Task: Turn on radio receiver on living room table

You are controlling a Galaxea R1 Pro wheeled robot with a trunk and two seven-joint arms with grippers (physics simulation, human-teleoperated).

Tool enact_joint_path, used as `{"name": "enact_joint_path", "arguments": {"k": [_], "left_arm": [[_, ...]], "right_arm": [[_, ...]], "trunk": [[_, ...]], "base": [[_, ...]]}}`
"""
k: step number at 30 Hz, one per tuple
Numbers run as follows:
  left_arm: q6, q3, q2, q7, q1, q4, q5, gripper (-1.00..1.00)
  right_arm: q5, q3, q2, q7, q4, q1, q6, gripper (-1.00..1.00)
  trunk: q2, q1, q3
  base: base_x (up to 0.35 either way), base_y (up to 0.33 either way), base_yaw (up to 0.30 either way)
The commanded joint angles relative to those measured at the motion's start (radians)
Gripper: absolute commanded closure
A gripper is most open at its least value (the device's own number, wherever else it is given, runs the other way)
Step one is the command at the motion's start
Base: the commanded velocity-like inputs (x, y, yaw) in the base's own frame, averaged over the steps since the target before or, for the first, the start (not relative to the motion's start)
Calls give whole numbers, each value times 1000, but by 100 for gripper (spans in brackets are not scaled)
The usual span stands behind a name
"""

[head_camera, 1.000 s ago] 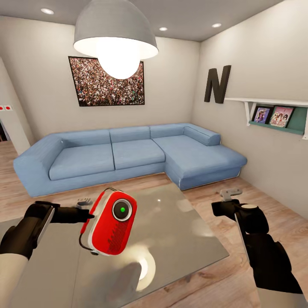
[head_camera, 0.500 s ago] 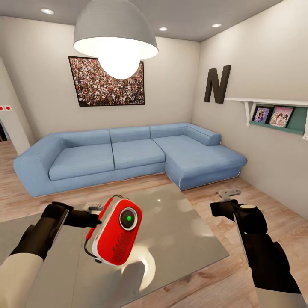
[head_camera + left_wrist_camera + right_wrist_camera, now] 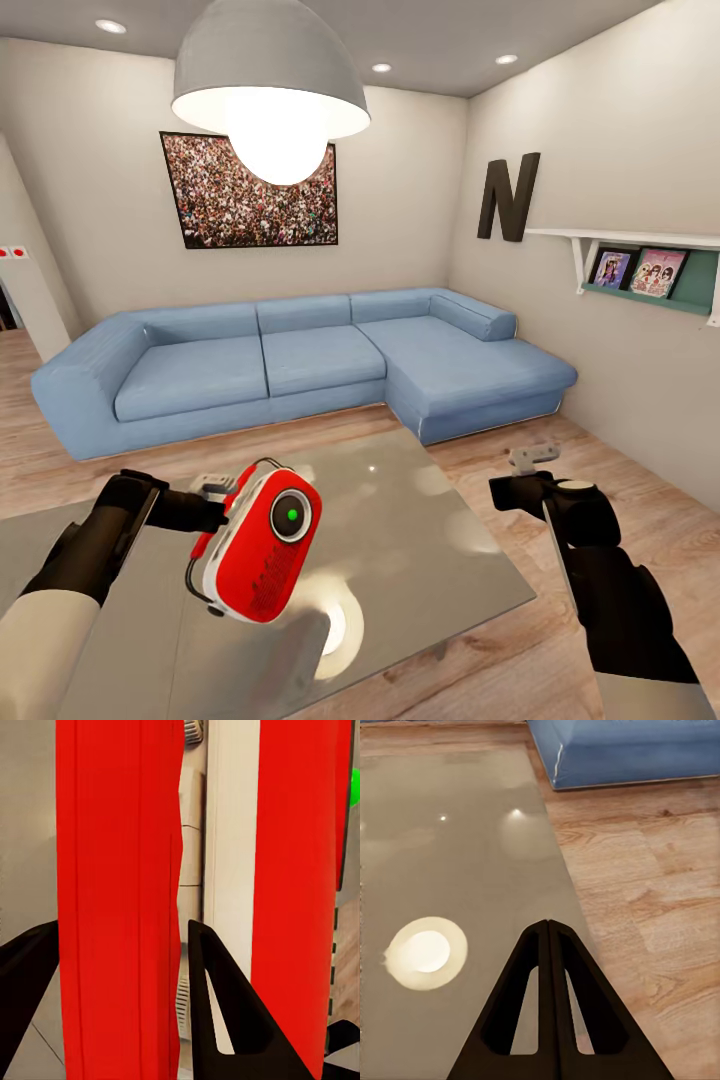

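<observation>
The red radio receiver [image 3: 255, 548] with white sides hangs tilted above the grey table [image 3: 440, 540], its round dial showing a green light. My left gripper [image 3: 214, 500] is shut on the radio's side. In the left wrist view the black fingers [image 3: 225, 1012] clamp a red slab of the radio [image 3: 120, 870], my left gripper [image 3: 120, 997] being centred on it. My right gripper [image 3: 532, 458] hovers shut over the table's right edge, holding nothing. The right wrist view has my right gripper [image 3: 547, 926] with its fingers pressed together above the table [image 3: 457, 870].
A blue L-shaped sofa [image 3: 300, 365] stands behind the table. A white pendant lamp [image 3: 270, 85] hangs overhead and its glare reflects on the tabletop. Wood floor [image 3: 640, 500] lies to the right, below a wall shelf [image 3: 650, 270] with pictures.
My left arm has shifted right with the radio, which then dipped slightly and turned a little. The right gripper edged slightly left.
</observation>
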Motion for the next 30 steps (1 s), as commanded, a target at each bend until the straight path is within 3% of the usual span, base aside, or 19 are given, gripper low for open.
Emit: {"name": "enact_joint_path", "arguments": {"k": [1, 20, 22, 30], "left_arm": [[2, 0, 0, 0, 0, 1, 8, 100], [2, 3, 35, 1, 0, 0, 2, 100], [2, 3, 36, 3, -1, -6, -16, 100], [8, 3, 37, 26, -2, -27, -146, 100]], "right_arm": [[-2, 0, 0, 1, -1, 0, 0, 100], [-17, 1, 0, 3, -10, 0, -5, 100], [-17, 2, 0, 3, -10, 0, -4, 100], [-17, 4, 0, 3, -6, 0, -2, 100]], "trunk": [[0, 0, 0], [0, 0, 0], [0, 0, 0], [0, 0, 0]], "base": [[0, 0, 0], [0, 0, 0], [0, 0, 0], [0, 0, 0]]}}
